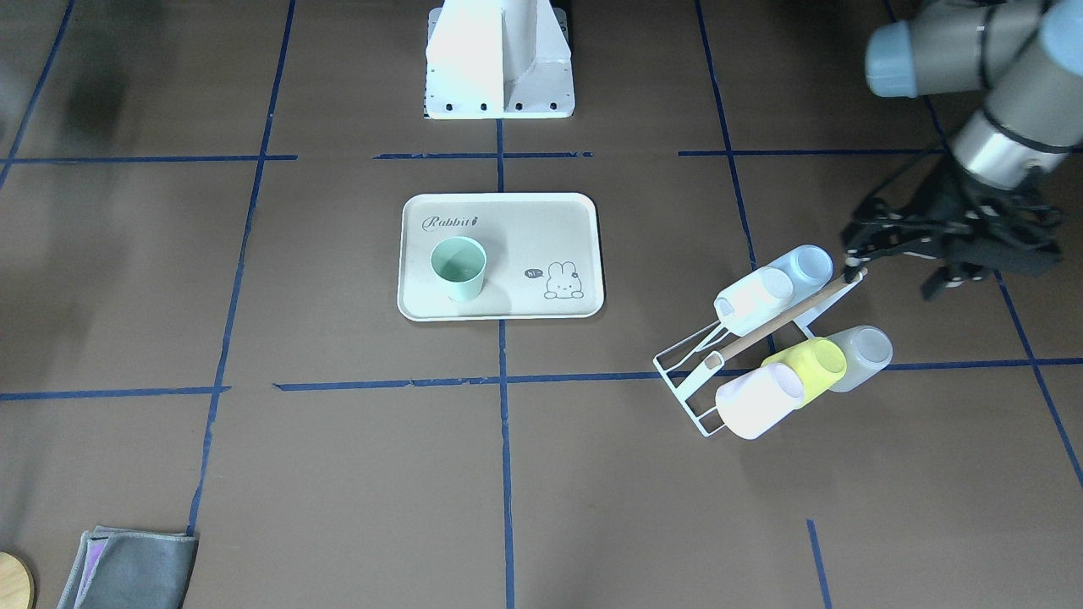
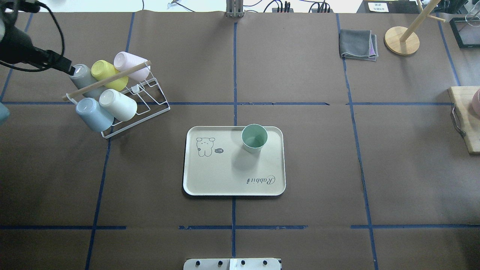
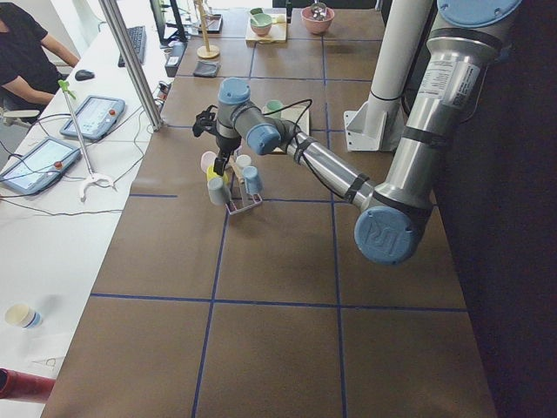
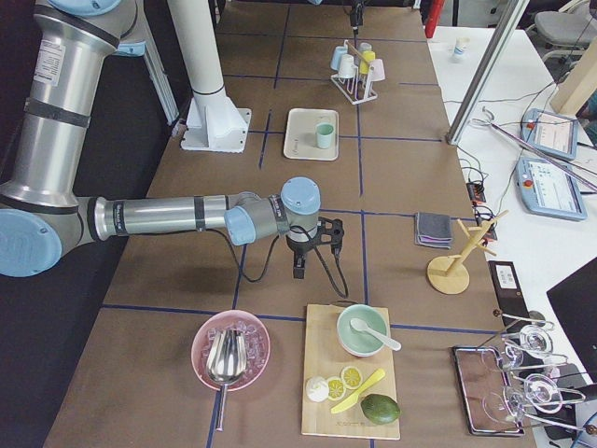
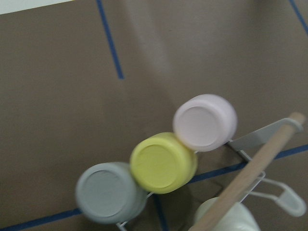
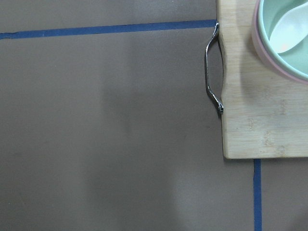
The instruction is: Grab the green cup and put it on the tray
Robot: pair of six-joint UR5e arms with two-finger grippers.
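Observation:
The green cup [image 1: 458, 266] stands upright on the cream tray [image 1: 525, 237], on the side with the "Rabbit" script. In the overhead view the cup [image 2: 254, 138] sits near the far right corner of the tray [image 2: 225, 176]. My left gripper [image 1: 853, 245] hovers at the end of the white wire cup rack [image 1: 685, 381], far from the tray, and holds nothing; it is open. It also shows in the overhead view [image 2: 70, 69]. My right gripper [image 4: 298, 271] shows only in the exterior right view, above bare table, and is open.
The rack holds several tipped cups, among them a yellow-green cup [image 5: 162, 162] and a pale blue cup [image 2: 93, 114]. A wooden cutting board [image 2: 465, 120] with a bowl lies at the right edge. A grey cloth [image 2: 358, 45] and a wooden stand [image 2: 402, 39] sit far right.

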